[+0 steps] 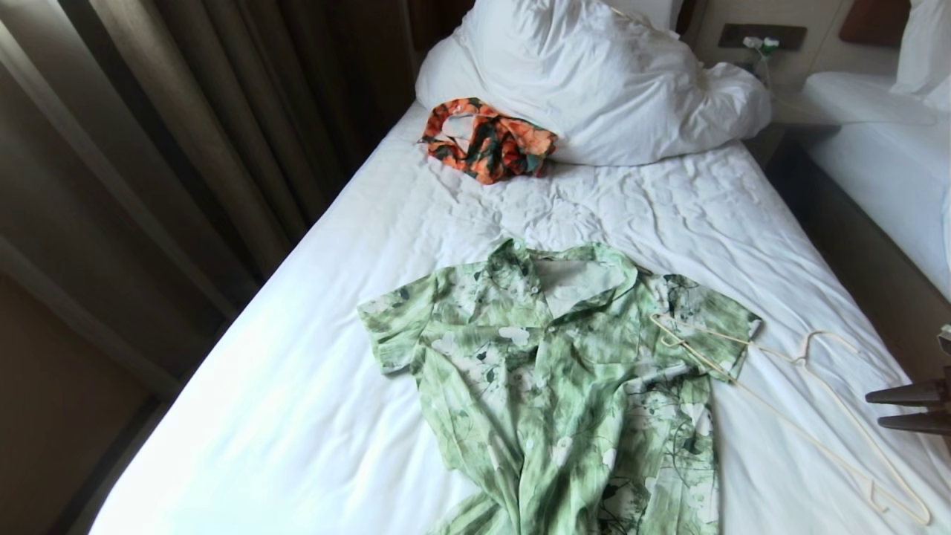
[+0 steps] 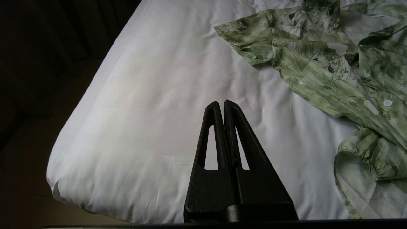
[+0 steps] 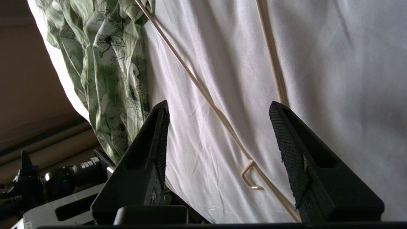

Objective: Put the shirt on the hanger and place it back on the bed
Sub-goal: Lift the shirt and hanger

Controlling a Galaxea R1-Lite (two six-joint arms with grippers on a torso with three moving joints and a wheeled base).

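Right end effector (image 3: 219,108) spread wide, released, hovering over the thin cream wire hanger (image 3: 203,92) on the white-sheeted bed (image 1: 297,386), beside the green leaf-print shirt (image 1: 550,371).

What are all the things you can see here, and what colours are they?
shirt: one, light green and white with dark leaf print, spread flat on the near part of the bed.
hanger: one, cream, on the sheet, one end resting on the shirt's sleeve.
bed: one, white sheet.
duvet: one, white, bunched at the bed's head.
floral garment: one, orange and teal, crumpled against the duvet.
curtains: brown, beside the bed.
second bed: one, white, across the gap.
left claw: black, shut, over bare sheet.
right claw: black, open, over the hanger.
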